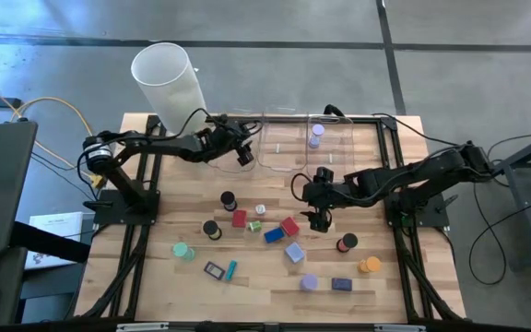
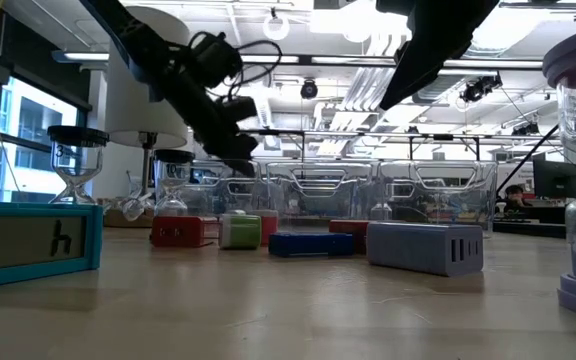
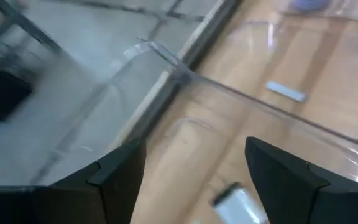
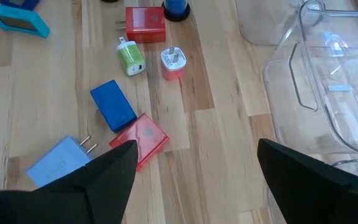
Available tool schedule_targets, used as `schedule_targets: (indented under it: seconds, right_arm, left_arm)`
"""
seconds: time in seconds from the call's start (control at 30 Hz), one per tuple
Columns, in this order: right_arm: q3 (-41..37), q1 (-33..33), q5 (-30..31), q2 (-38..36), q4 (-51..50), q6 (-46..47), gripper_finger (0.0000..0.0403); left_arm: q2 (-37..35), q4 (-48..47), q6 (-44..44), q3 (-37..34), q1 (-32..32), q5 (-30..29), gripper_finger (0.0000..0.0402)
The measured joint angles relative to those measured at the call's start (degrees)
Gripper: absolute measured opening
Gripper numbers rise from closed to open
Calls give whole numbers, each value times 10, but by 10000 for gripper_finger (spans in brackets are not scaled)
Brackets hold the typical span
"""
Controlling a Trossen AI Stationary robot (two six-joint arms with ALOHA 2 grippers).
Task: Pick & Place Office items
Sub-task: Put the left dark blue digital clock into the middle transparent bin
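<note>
We see clear bins [image 1: 284, 143] along the table's far edge and a tall white cylinder [image 1: 167, 81] beside them. Our left gripper [image 1: 243, 148] hangs spread over the leftmost bin; our right gripper [image 1: 319, 219], spread wide and empty, hovers just beside the red block [image 4: 140, 140], office items [image 1: 275, 242] scattered below.

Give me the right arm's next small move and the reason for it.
Probably lower the right gripper onto the red square block just ahead of it and close. Its fingers stand open and empty above the wooden table, that block lies nearest, and the left gripper is busy, open over a clear plastic bin.
</note>
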Motion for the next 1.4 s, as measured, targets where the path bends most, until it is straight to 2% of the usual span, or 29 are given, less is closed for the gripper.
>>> schedule_targets:
  seconds: [0.27, 0.43, 0.6, 0.73, 0.93, 1.2, 1.4]
  right_arm:
    - [0, 0, 0, 0, 0, 3, 320]
    - [0, 0, 0, 0, 0, 24, 320]
    - [0, 0, -5, 12, 6, 27, 320]
    - [0, 0, -18, 21, 22, 15, 320]
    - [0, 2, -18, 24, 29, 20, 320]
    - [0, 3, 30, 24, 28, 48, 320]
    - [0, -4, 32, 24, 28, 45, 320]
  left_arm:
    - [-129, -25, 31, 0, -86, -11, 271]
    - [-218, -129, -23, 0, -148, 19, 271]
    - [-272, -244, -90, 0, -196, 50, 271]
    - [-282, -299, -115, 0, -236, 73, 271]
    - [-278, -315, -154, 0, -293, 71, 271]
    - [-279, -325, -191, 0, -372, 71, 271]
    - [-279, -365, -213, 0, -450, 74, 271]
